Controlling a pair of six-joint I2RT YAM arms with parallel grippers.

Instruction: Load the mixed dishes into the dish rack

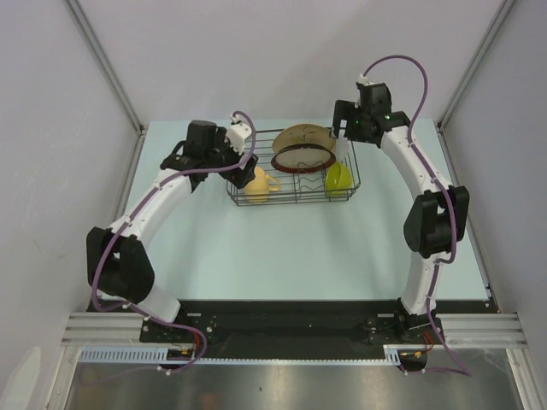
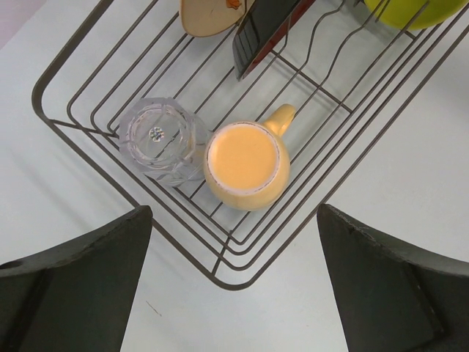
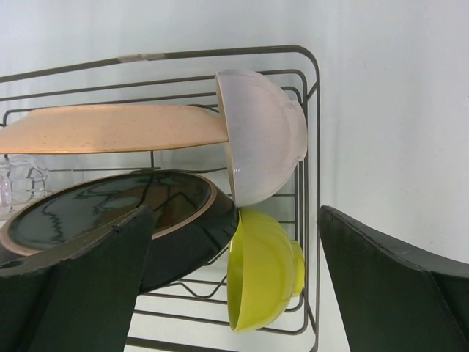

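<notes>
The black wire dish rack (image 1: 291, 203) sits at the table's far middle. In it a yellow-orange mug (image 2: 245, 165) stands next to an upturned clear glass (image 2: 157, 139) in the near left corner. A tan plate (image 3: 110, 128) and a dark-rimmed plate (image 3: 110, 213) stand on edge in the middle. A white bowl (image 3: 267, 136) and a lime-green bowl (image 3: 267, 275) rest on edge at the right end. My left gripper (image 2: 234, 209) hovers open above the mug corner, holding nothing. At the rack's far right corner my right gripper (image 3: 234, 213) is open and empty, facing the bowls.
Grey walls close in the pale blue table (image 1: 282, 256) on the left, right and back. Both arm bases are bolted to the black rail (image 1: 282, 312) at the near edge.
</notes>
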